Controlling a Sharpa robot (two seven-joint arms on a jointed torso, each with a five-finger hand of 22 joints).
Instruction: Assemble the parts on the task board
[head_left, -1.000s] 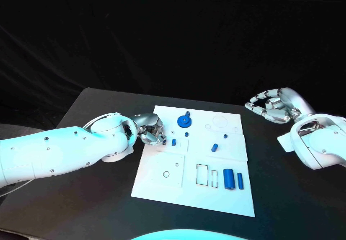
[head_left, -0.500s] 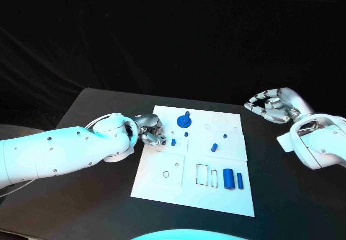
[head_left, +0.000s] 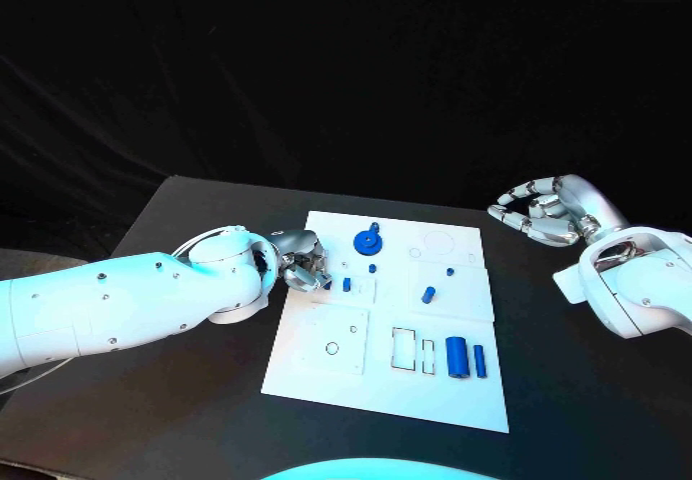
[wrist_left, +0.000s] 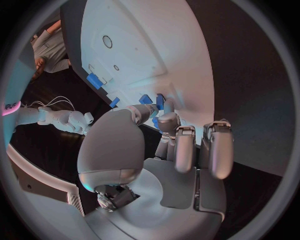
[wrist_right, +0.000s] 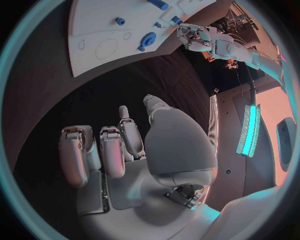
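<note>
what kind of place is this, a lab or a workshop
Probably a robotics lab test bench: a black table against a dark backdrop, a white task board with small blue parts, and two robot hands, left and right.

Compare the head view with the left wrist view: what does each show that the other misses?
Head view alone: the thin blue cylinder lying at the white task board's near right. Left wrist view alone: the left robot hand's palm side, fingertips at a small blue part. Both: the board, the left robot hand and the right robot hand.
</note>
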